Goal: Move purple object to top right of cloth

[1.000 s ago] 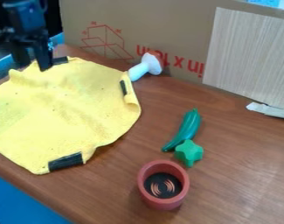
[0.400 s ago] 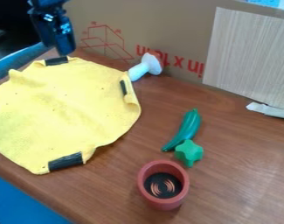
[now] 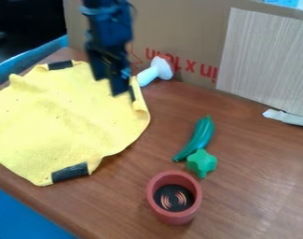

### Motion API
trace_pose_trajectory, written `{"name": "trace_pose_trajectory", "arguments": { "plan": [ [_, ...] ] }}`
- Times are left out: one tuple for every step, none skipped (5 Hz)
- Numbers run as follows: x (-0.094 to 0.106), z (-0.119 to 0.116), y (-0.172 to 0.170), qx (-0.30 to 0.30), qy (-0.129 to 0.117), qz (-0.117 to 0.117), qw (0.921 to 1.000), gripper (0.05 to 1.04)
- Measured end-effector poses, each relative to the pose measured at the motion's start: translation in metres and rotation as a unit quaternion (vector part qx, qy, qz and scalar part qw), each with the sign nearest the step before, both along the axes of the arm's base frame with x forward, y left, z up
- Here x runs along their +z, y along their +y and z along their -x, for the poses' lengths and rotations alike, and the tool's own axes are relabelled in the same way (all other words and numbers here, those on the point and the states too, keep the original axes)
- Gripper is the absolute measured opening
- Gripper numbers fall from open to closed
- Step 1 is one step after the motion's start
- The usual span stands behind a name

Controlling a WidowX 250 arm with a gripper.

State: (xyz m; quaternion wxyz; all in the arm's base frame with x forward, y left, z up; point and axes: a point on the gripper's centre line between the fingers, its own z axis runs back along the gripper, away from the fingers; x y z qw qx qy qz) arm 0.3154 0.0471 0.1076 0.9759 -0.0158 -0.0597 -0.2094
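Observation:
The gripper hangs over the upper right part of the yellow cloth, left of the white mushroom-shaped object. Its two fingers point down and stand apart, with cloth visible between them. The cloth lies rumpled on the table's left half, with black strips on its edges. A long, curved, dark green object rests on the wood to the right of the cloth, its lower end beside a bright green star-shaped piece. Its colour looks green rather than purple.
A white mushroom-shaped object lies by the cardboard box behind the cloth. A reddish cup stands near the front. At the right, a wood-grain panel leans at the back beside a whitish strip.
From the upper left, the gripper has moved right across the cloth's back edge, rising first and then coming lower. The objects on the table have stayed in place.

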Motion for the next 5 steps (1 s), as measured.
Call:
{"name": "trace_pose_trajectory", "arguments": {
  "plan": [
    [-0.018, 0.010, -0.039, -0.021, 0.021, -0.006, 0.9995, 0.999],
    [-0.033, 0.025, -0.072, -0.041, 0.030, -0.020, 0.9985, 0.999],
    [-0.037, 0.037, -0.086, -0.054, 0.027, -0.022, 0.9979, 0.999],
    [-0.043, 0.048, -0.100, -0.089, 0.037, -0.025, 0.9951, 0.999],
    [-0.045, 0.053, -0.100, -0.097, 0.035, -0.022, 0.9945, 0.999]
  ]
}}
